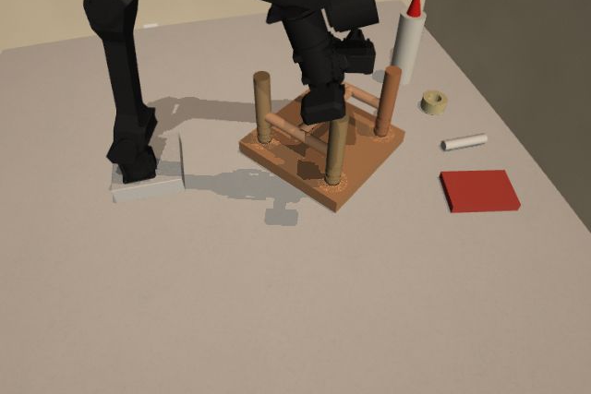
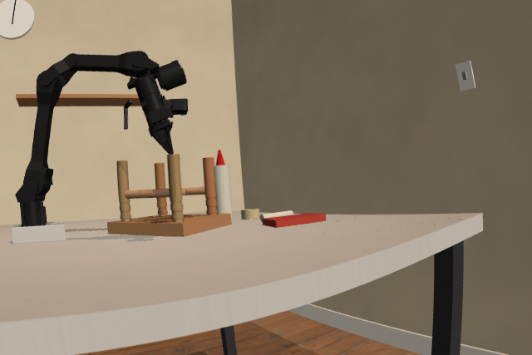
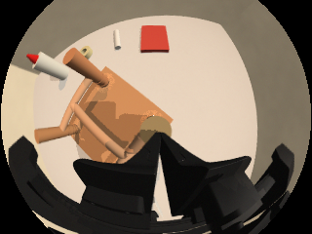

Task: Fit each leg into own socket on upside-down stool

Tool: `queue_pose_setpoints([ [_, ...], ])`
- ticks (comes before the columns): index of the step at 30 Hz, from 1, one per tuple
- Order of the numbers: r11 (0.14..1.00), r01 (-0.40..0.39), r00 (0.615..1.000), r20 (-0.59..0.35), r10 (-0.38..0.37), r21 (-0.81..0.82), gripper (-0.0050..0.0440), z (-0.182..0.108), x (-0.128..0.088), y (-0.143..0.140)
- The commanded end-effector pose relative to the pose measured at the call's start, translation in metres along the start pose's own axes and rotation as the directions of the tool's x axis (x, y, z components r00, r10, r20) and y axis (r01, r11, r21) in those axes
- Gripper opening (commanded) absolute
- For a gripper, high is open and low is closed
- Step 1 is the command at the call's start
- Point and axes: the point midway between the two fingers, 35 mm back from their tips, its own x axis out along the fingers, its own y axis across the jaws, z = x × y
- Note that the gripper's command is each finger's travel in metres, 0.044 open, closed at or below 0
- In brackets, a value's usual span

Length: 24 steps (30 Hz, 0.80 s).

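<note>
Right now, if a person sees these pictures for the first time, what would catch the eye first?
Probably the upside-down stool: its flat seat lies mid-table with four legs standing up, joined by rungs. Next, the black arm arching over it, its gripper shut on nothing, the fingers pointing down at the top of the nearest leg. Then the red accents on the right: the flat red block and the red-tipped white bottle behind the stool.

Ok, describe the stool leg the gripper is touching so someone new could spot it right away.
Find the upside-down stool's square wooden seat mid-table. The leg stands at its near corner, directly under the shut gripper. Unlike the reddish-brown leg by the glue bottle, it is pale olive-tan.
</note>
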Motion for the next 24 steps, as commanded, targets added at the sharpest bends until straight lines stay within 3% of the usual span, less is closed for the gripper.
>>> queue_pose_setpoints([
  [1, 1.0, -0.008, 0.997, -0.072, 0.008, 0.001, 0.0, -0.0105, 0.0258, 0.0021],
  [24, 1.0, -0.008, 0.998, -0.065, 0.008, 0.0, 0.0, -0.0082, 0.0208, 0.002],
])
